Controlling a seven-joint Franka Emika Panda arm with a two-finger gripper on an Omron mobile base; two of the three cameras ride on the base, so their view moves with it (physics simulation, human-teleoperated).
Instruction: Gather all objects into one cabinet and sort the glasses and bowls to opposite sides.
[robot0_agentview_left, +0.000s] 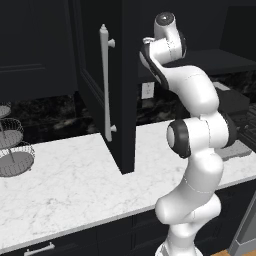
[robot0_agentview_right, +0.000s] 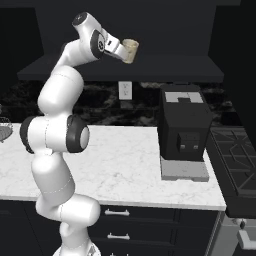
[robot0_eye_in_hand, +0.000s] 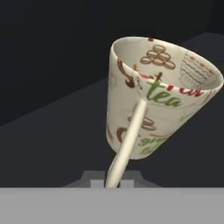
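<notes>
- Tumbler (robot0_agentview_right: 130, 50): cream-tan, printed; raised high beside the dark cabinet (robot0_agentview_right: 165, 35), tilted, apparently for carrying onto the shelf.
- Fingers (robot0_eye_in_hand: 114, 181): nearly together, pinching the tumbler's handle.
- Table (robot0_agentview_right: 125, 160): white marble, carries a black appliance (robot0_agentview_right: 184, 131).

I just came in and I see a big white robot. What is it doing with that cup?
The white robot arm is holding a cream-tan tumbler high above the marble counter, right in front of the wide black wall cabinet. Its gripper has its jaws pinched shut on the tumbler's handle, which runs up the cup's wall. In the hand view the tumbler is tilted and has little pictures and the word "tea" on it. A black box-shaped appliance sits on the counter.
</notes>
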